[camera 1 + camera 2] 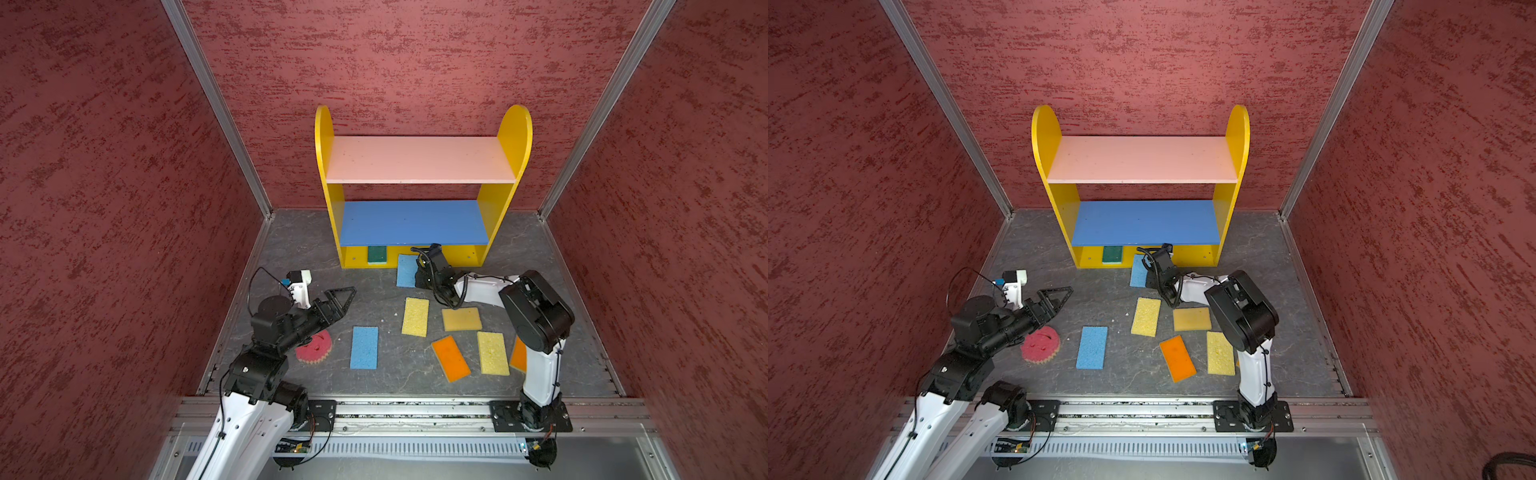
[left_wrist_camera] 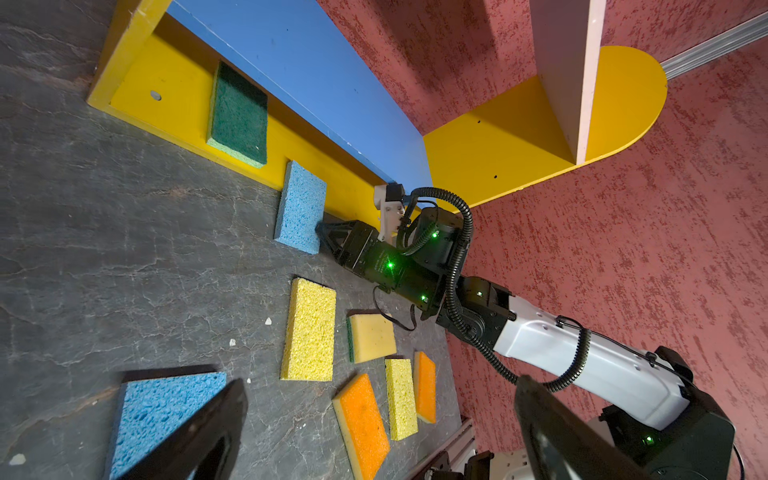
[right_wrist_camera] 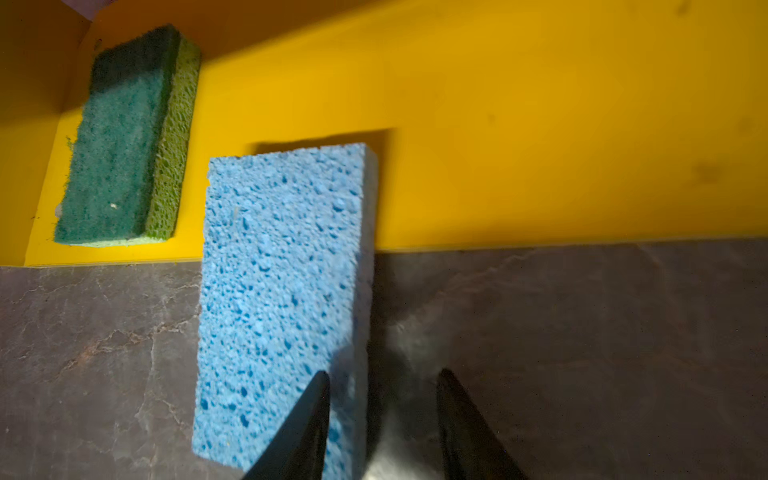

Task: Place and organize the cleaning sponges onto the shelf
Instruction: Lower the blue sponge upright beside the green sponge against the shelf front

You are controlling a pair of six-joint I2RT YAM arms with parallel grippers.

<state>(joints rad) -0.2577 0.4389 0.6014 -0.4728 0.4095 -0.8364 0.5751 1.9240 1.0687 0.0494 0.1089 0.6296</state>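
shelf (image 1: pixel 514 141): stands at the middle of the desk's (image 1: pixel 291 249) far edge, against the back wall; pink and blue boards are bare.
green sponge (image 3: pixel 120 141): lies flat on the shelf's yellow base (image 3: pixel 498 145), towards its left end, dark scouring side up.
blue sponge at the shelf (image 3: pixel 282 291): just right of the green one and apart from it; its far end lies over the base's front edge, the rest on the desk.
right claw (image 3: pixel 383 374): low at the near end of that blue sponge, released, fingers standing apart. One finger (image 3: pixel 307 419) overlaps the sponge's near right corner; the other is over bare desk beside it and does not touch the sponge.
left claw (image 1: pixel 349 293): spread wide and holding nothing, above the desk near its left edge, pointing towards the shelf.
round pink sponge (image 1: pixel 316 347): on the desk near the left edge, partly under the left arm, nearer the desk's front edge than the claw's tips.
second blue sponge (image 1: pixel 364 347): flat on the desk, just right of the pink one, well apart from both claws.
pale yellow sponges (image 1: pixel 415 316) (image 1: pixel 493 353): flat in the desk's right half.
yellow-faced sponge (image 1: pixel 461 319): between them, green layer underneath.
orange sponges (image 1: pixel 451 358) (image 1: pixel 518 353): near the desk's front edge, the second partly hidden behind the right arm.
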